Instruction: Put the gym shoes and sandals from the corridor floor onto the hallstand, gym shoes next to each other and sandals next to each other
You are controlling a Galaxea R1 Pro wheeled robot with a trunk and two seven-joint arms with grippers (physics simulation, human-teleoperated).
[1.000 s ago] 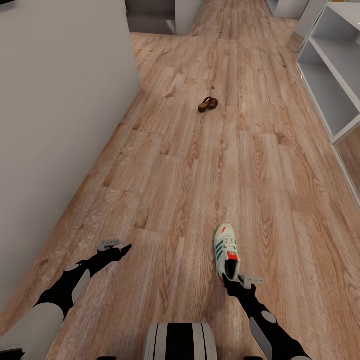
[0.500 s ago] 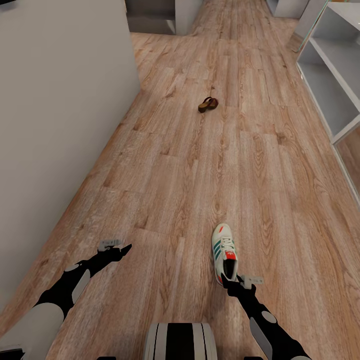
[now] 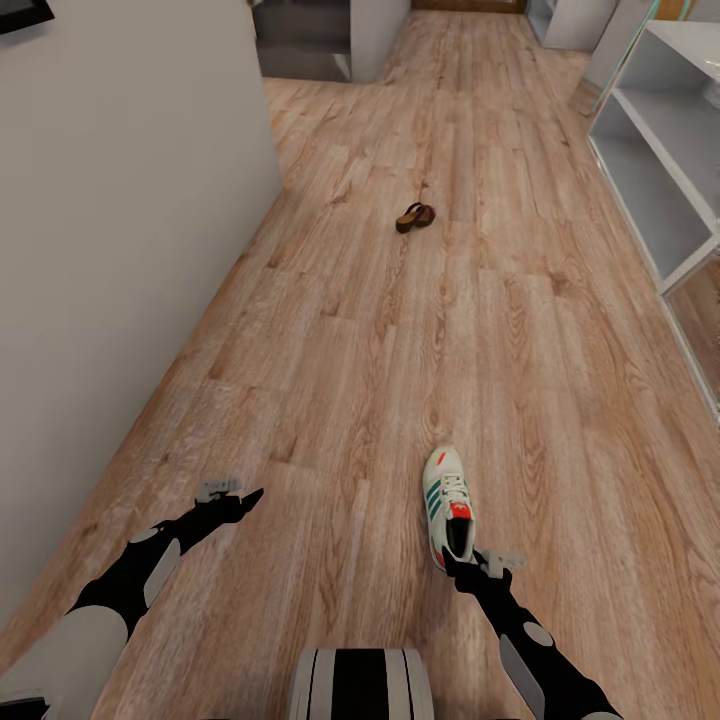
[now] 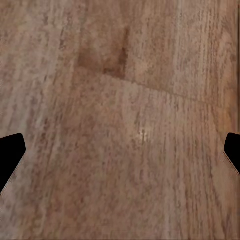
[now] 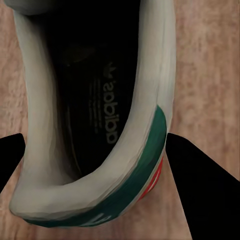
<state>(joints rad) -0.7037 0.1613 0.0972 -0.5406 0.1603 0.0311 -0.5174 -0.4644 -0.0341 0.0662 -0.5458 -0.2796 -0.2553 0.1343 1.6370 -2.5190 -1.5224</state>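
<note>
Head view: gym shoe [image 3: 447,503] on corridor floor [image 3: 400,350], right gripper [image 3: 468,566] at its heel, sandal [image 3: 414,216] well beyond the shoe, hallstand [image 3: 660,160] farther off, left gripper [image 3: 243,497] apart from the shoe; left wrist view: fingers [image 4: 10,155] spread wide, empty, over floor planks; right wrist view: fingers [image 5: 195,190] straddling the shoe's heel, grip cannot be told.

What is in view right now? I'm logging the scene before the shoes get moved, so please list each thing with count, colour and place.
gym shoe: one, white with green stripes and a red-orange tongue patch, on the floor near the robot, heel at the right hand.
sandal: one, brown, on the floor farther down the corridor.
corridor floor: light brown wood planks.
shelf unit: pale grey-white, open bays, along the right side.
wall: grey-white, along the left side.
left hand: black, over bare floor, fingers apart.
right hand: black, at the gym shoe's heel, fingers either side of it; grip not certain.
</note>
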